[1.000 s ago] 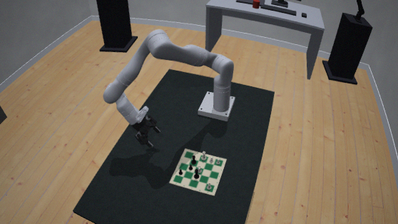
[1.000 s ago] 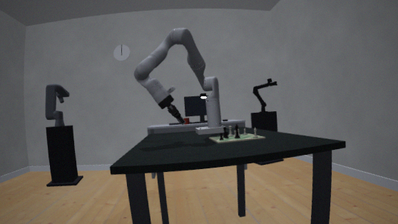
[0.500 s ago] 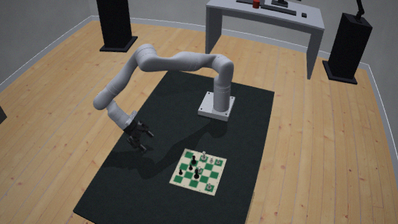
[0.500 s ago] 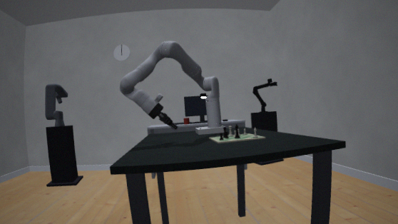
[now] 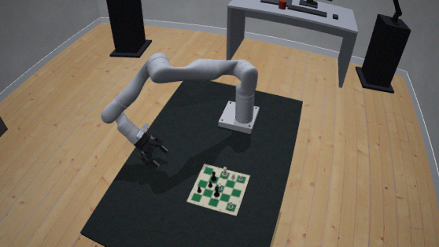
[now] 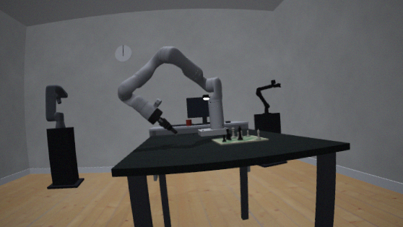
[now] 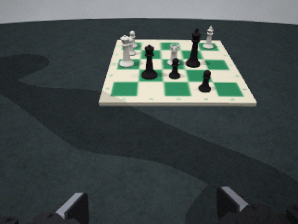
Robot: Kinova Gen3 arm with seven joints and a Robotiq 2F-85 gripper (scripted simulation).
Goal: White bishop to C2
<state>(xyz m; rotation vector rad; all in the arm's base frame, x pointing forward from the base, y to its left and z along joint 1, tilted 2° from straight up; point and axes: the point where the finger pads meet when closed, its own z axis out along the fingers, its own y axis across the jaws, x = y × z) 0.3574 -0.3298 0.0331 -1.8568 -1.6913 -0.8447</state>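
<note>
The green-and-white chessboard (image 5: 220, 192) lies on the dark table, near its front right. It also shows in the wrist view (image 7: 177, 72) and in the exterior view (image 6: 240, 139). Several black and white pieces stand upright on it. White pieces stand at the far side in the wrist view, among them a slim one (image 7: 210, 34) at the far right corner and a pair (image 7: 128, 50) at the far left. I cannot tell which one is the white bishop. My gripper (image 5: 155, 155) (image 7: 152, 205) is open and empty. It hovers above the table well left of the board, pointing toward it.
The arm's base (image 5: 238, 119) is bolted to the table behind the board. A grey desk (image 5: 291, 23) with a red cup stands at the back, with black pedestals (image 5: 127, 27) on either side.
</note>
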